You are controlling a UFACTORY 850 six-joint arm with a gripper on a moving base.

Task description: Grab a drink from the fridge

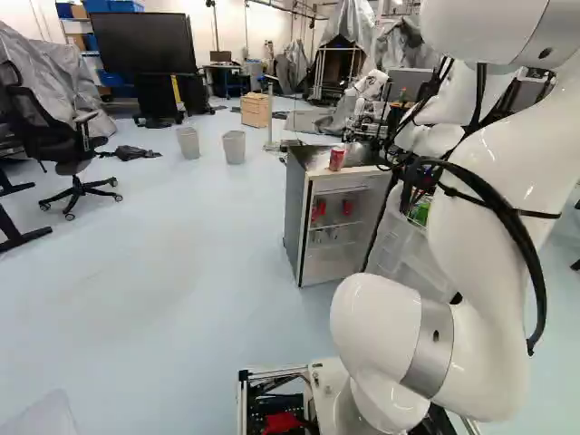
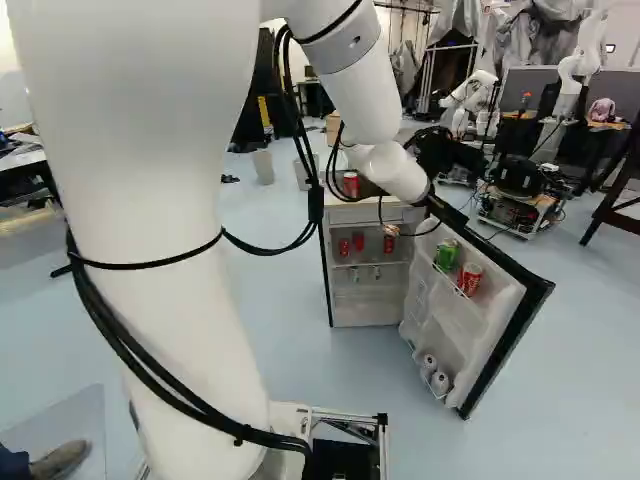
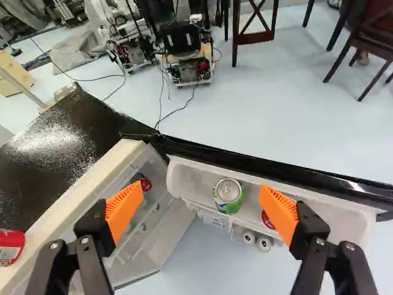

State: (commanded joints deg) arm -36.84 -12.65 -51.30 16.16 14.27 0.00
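Observation:
My gripper (image 2: 440, 155) is above the fridge's open door in the right base view. In the wrist view the gripper (image 3: 200, 192) stands wide open, nothing gripped. A green can (image 3: 228, 195) stands upright in the door's top shelf, seen between the orange pads. Beside it a red can (image 2: 470, 279) is partly hidden by one finger in the wrist view. The fridge (image 1: 294, 213) stands open, with red cans (image 2: 359, 242) on an inner shelf. Another red can (image 1: 336, 159) stands on its top. Light-topped cans (image 3: 264, 244) sit low in the door (image 2: 505, 320).
Another robot (image 2: 475, 100) stands beyond the fridge. Wheeled equipment (image 3: 187, 52) with trailing cables and wooden chairs (image 3: 255, 27) are past the door. In the left base view, an office chair (image 1: 72, 145), two bins (image 1: 234, 147) and a wooden box (image 1: 256, 110) stand on the floor.

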